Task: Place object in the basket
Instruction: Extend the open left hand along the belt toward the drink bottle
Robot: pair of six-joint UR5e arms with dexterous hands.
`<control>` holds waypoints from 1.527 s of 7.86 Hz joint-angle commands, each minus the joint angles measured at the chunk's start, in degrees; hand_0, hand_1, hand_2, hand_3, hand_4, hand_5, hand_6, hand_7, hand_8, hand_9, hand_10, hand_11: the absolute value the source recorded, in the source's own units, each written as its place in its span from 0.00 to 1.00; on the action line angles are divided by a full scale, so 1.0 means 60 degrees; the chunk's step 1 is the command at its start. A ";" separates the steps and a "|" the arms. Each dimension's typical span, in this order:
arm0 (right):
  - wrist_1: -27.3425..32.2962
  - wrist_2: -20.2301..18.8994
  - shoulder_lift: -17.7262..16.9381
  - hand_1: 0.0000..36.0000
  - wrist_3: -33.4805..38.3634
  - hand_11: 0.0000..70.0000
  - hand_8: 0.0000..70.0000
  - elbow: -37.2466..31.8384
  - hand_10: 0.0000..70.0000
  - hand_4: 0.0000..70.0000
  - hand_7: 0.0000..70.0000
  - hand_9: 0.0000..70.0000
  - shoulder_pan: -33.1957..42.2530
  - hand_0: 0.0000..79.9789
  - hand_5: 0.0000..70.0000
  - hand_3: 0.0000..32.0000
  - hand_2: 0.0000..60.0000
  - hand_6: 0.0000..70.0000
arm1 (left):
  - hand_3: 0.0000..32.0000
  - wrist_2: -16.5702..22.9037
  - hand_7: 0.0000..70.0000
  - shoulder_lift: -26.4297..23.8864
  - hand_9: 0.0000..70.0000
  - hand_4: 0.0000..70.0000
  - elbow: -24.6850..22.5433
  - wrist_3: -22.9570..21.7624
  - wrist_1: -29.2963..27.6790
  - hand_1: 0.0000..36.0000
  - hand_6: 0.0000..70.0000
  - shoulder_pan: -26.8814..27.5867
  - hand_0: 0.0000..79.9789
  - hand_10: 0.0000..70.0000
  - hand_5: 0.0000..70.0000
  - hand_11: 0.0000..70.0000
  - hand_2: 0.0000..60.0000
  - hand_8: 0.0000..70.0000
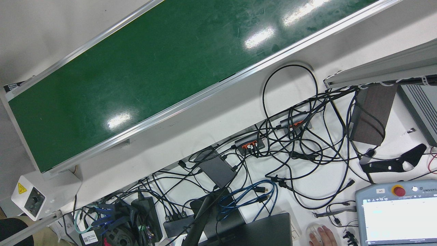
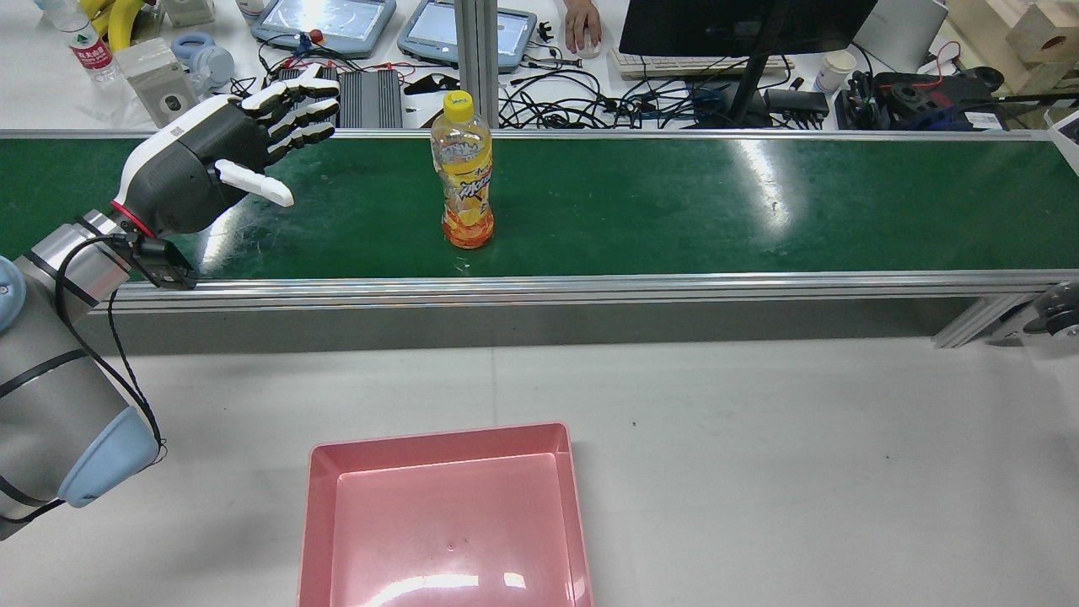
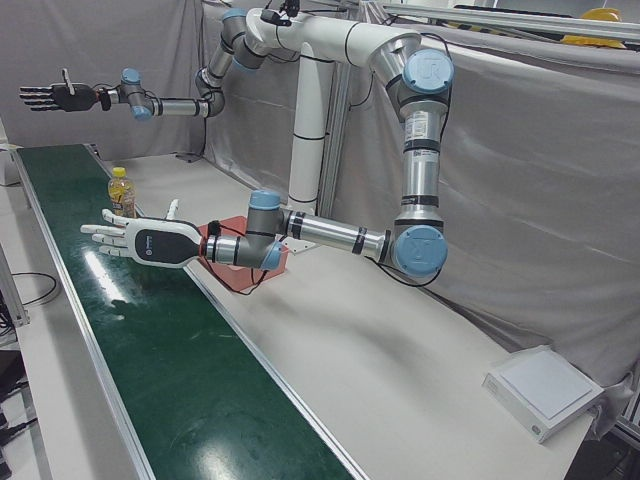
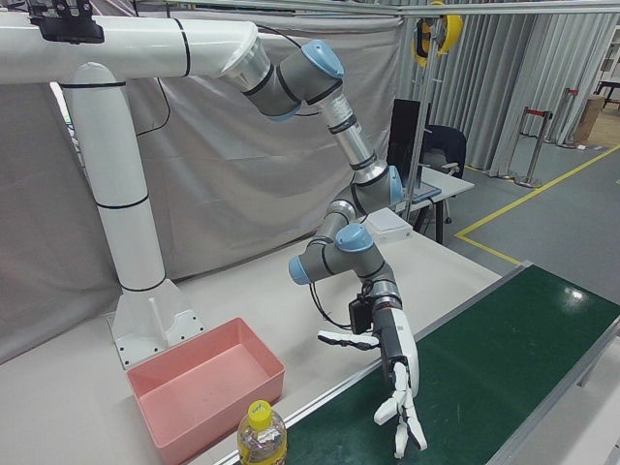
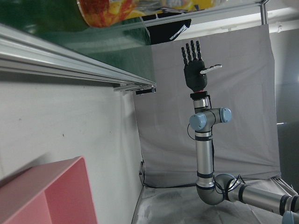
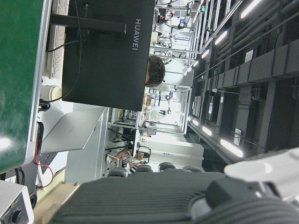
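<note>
Nearest in the rear view: pink basket (image 2: 447, 514) on the white table, empty, set at 6 o'clock to receive. Beyond, at 12 o'clock from it, orange drink bottle (image 2: 462, 173) upright on the green conveyor belt (image 2: 674, 202). At the bottle's 9 o'clock, well apart: left hand (image 2: 228, 147), fingers spread, empty, palm facing it, seemingly poised for a sideways grasp. Far off, right hand (image 3: 50, 97) raised, fingers splayed, empty, apparently parked clear.

Both arms are silver tube with pale blue joint caps on a white pedestal. Left hand (image 2: 221, 152) has a dark grey palm, white-and-black fingers, a red wrist ring and a black cable. Right hand (image 3: 55, 96) looks black with a white thumb.
</note>
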 commanded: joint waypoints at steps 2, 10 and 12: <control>0.0000 0.0000 0.0000 0.00 0.0000 0.00 0.00 0.0014 0.00 0.00 0.00 0.00 0.0000 0.00 0.00 0.00 0.00 0.00 | 0.17 -0.0267 0.01 -0.0245 0.15 0.18 0.0041 0.0516 0.0265 0.24 0.01 0.0436 0.67 0.11 0.33 0.18 0.00 0.14; 0.0000 0.0000 0.0000 0.00 0.0000 0.00 0.00 0.0014 0.00 0.00 0.00 0.00 0.0000 0.00 0.00 0.00 0.00 0.00 | 0.07 -0.0576 0.01 -0.1151 0.16 0.20 0.0609 0.0443 0.0397 0.31 0.03 0.0921 0.66 0.11 0.36 0.17 0.00 0.15; 0.0000 0.0000 0.0000 0.00 0.0015 0.00 0.00 0.0029 0.00 0.00 0.00 0.00 0.0000 0.00 0.00 0.00 0.00 0.00 | 0.07 -0.0517 0.01 -0.1476 0.16 0.19 0.1241 0.0414 0.0193 0.28 0.03 0.0907 0.66 0.10 0.36 0.16 0.00 0.15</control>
